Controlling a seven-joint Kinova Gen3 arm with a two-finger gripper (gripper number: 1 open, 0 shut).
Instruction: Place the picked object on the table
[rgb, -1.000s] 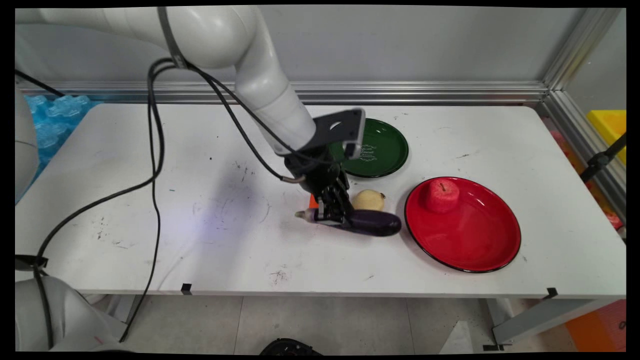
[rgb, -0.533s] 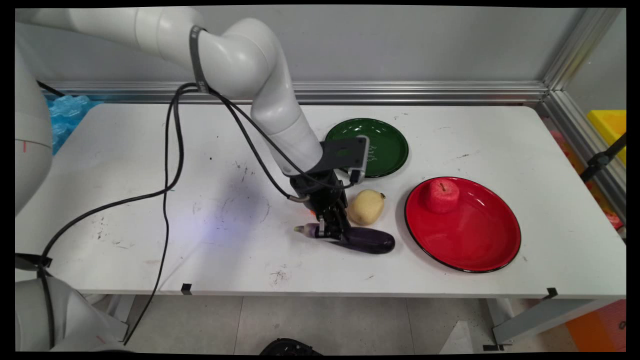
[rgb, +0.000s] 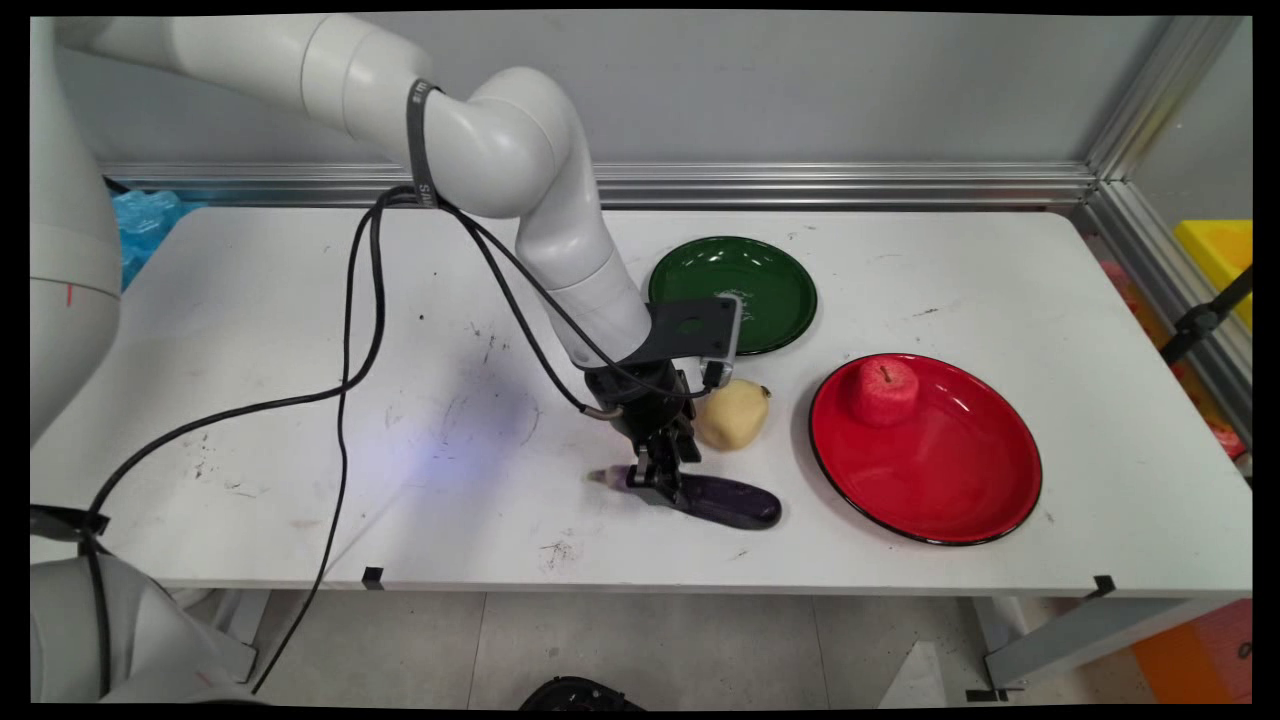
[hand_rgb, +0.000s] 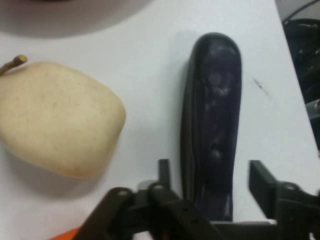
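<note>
A dark purple eggplant (rgb: 728, 502) lies on the white table (rgb: 300, 330) near its front edge, stem end to the left. My gripper (rgb: 657, 480) stands low over its stem end. In the hand view the eggplant (hand_rgb: 215, 120) runs between the two fingers, and my gripper (hand_rgb: 212, 172) is open, with a small gap showing on each side. A pale yellow pear (rgb: 733, 415) lies just behind the eggplant; the hand view has the pear (hand_rgb: 57, 117) to the left, apart from the eggplant.
A red plate (rgb: 930, 490) with a red apple (rgb: 884, 390) on it sits to the right. A green plate (rgb: 765, 285) lies behind the pear. Black cables hang from the arm over the table's left half. A bit of something orange (hand_rgb: 70, 234) shows beside the gripper's linkage.
The gripper and the eggplant have moved down together to the table, and the gripper has opened. The pear now shows in full.
</note>
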